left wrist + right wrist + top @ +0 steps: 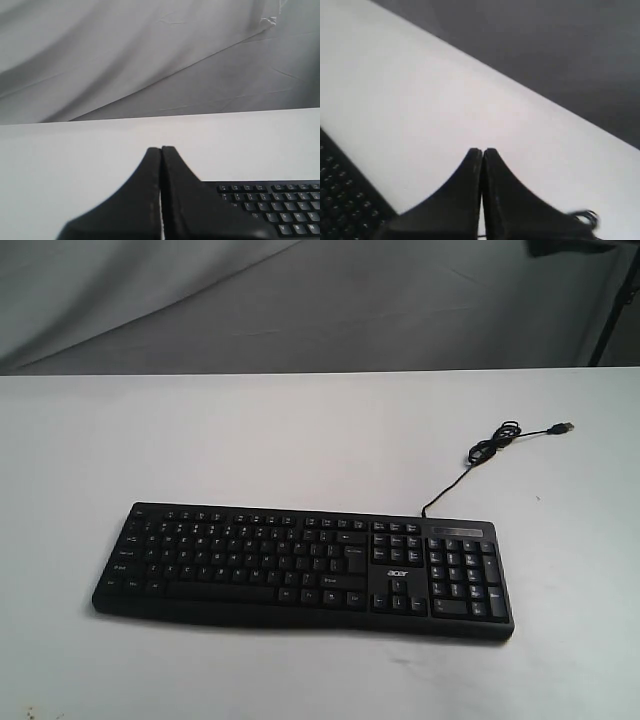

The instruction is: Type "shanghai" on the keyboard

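The keyboard [300,562] lies flat on the white desk [200,430], in the near half of the exterior view. Its long side runs across that view, and the right end sits slightly nearer the camera than the left. We read the number pad [465,575] at the right end and the white acer logo [397,573] just above the arrow keys. The thin black cable [470,465] leaves the rear edge close to the number pad and runs toward the back right. There it forms a small loop and ends in a USB plug [566,427] lying loose on the desk. A grey cloth backdrop [300,300] hangs behind the desk.

In the left wrist view, we see the left jaws fully closed. The two black halves meet along a thin seam and grip nothing. Rows of keys on the keyboard [280,205] show just beside them.

In the right wrist view, the right jaws are likewise pressed together and empty. A corner of the keyboard [340,200] shows to one side and a bit of the cable [585,216] to the other.
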Motion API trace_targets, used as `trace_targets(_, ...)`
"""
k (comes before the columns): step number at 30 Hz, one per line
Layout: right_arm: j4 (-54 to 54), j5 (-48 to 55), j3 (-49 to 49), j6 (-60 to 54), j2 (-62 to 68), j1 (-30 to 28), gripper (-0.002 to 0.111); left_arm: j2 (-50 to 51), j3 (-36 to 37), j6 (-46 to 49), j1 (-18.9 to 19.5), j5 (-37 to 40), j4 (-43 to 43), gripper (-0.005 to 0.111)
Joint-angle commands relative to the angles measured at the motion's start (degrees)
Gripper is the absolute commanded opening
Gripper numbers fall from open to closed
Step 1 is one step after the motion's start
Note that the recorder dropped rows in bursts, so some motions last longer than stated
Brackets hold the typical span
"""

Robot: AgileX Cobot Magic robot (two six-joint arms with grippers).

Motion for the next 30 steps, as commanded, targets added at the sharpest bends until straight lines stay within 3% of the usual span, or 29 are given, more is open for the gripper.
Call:
trace_targets(1, 1.04, -5.31, -0.38, -1.67, 6.44, 10.21, 0.0, -0.14, 0.1, -0.15, -0.37, -0.34, 0.0, 0.0)
trace_targets(7, -0.23, -13.22, -0.38, -1.64, 15.37, 24.91, 0.0, -0.14, 0.1, -0.15, -0.37, -0.34, 0.0, 0.0)
trace_targets(13, -3.34, -17.31, -0.38, -1.78, 23.31, 35.78, 0.0, -0.14, 0.1, -0.15, -0.37, -0.34, 0.0, 0.0)
trace_targets(19, -3.79, -18.94, -2.07, -3.0, 28.71, 40.79, 0.0, -0.14, 0.1, -0.15, -0.37, -0.34, 0.0, 0.0)
trace_targets(24, -2.87, -10.4, -15.43, -2.31, 36.08, 41.66, 0.0, -0.14, 0.1, -0.15, -0.37, -0.34, 0.0, 0.0)
trace_targets(30, -3.51, -12.01, -18.74, -2.31, 40.47, 44.14, 0.0, -0.14, 0.1, -0.15, -0.37, -0.34, 0.0, 0.0)
